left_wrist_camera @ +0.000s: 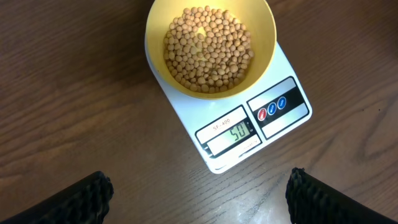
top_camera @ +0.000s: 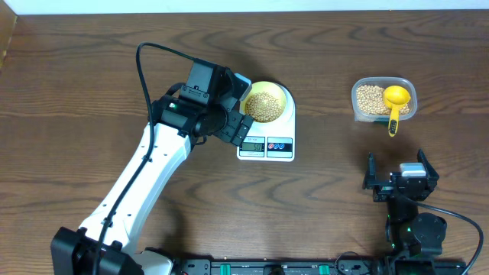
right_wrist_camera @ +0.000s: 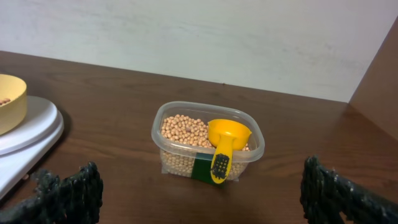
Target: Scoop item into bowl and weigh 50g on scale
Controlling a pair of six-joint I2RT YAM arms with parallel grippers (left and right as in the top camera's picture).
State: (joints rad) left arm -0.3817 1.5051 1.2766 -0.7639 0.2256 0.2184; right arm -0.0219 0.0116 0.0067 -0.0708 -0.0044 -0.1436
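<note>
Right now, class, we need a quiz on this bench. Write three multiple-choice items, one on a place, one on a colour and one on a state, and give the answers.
1. Where does the bowl stand?
A) on the scale
B) on the bare table
C) on its side behind the arm

2. What colour is the scoop resting in the tub?
A) red
B) bright yellow
C) white

3. How is the right claw?
A) shut on the scoop
B) open and empty
C) shut on the bowl

Answers:
1 A: the bowl rests on top of the white scale.
2 B: the scoop's cup and handle are both yellow.
3 B: the right claw gapes wide with nothing in it, short of the tub.
</note>
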